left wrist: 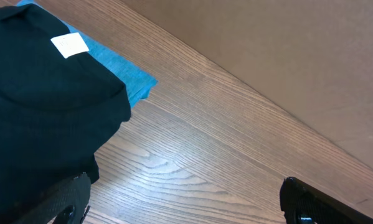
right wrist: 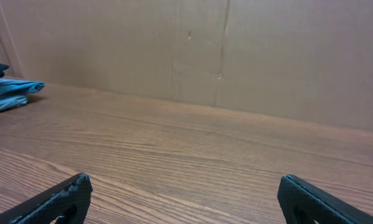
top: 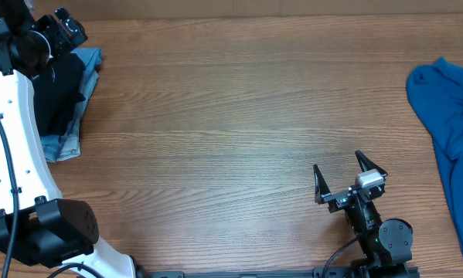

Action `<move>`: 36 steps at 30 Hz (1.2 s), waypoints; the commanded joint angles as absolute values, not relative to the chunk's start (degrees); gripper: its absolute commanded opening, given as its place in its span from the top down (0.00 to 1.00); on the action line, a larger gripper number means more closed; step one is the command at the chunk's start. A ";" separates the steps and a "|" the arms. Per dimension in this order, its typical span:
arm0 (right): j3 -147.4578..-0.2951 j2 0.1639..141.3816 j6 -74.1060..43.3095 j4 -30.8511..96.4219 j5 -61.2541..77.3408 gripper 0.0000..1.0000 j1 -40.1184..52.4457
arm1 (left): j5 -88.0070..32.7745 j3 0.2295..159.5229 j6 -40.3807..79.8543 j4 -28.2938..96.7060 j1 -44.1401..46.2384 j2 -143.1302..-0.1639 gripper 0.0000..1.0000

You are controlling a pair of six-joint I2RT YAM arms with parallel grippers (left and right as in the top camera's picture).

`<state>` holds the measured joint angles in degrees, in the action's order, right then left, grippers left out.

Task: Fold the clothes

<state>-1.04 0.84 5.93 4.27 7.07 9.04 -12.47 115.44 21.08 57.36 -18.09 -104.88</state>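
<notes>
Overhead: the left arm [top: 15,131] reaches to the far corner, where the black T-shirt [top: 57,93] lies bunched on folded jeans [top: 65,143]. The right gripper [top: 337,161] is spread wide over bare table [top: 216,116], with a blue garment [top: 447,116] well off to its right.

Left wrist: the left gripper [left wrist: 183,202] has its fingers far apart and holds nothing. The shirt lies just beside its left finger, white tag [left wrist: 69,45] facing up.

Right wrist: the fingers are wide apart over bare wood. Folded blue cloth lies far ahead to the left.
</notes>
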 commanded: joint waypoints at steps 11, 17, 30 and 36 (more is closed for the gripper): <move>-0.45 0.16 5.34 4.14 6.46 0.00 8.82 | -13.10 115.35 21.89 57.14 -17.98 -104.99 0.00; -0.45 0.16 5.34 4.14 6.46 0.00 8.82 | -13.10 115.35 21.89 57.12 -17.98 -104.99 0.00; -0.45 0.16 5.34 4.14 6.46 0.00 8.82 | -9.45 115.28 21.43 66.04 -17.85 -97.17 0.00; -0.45 0.16 5.34 4.14 6.46 0.00 8.82 | -8.58 115.11 21.43 74.39 -16.36 -85.38 0.00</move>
<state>-1.04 0.84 5.96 4.29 7.05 9.04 -9.54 114.78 21.06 71.64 -17.30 -92.99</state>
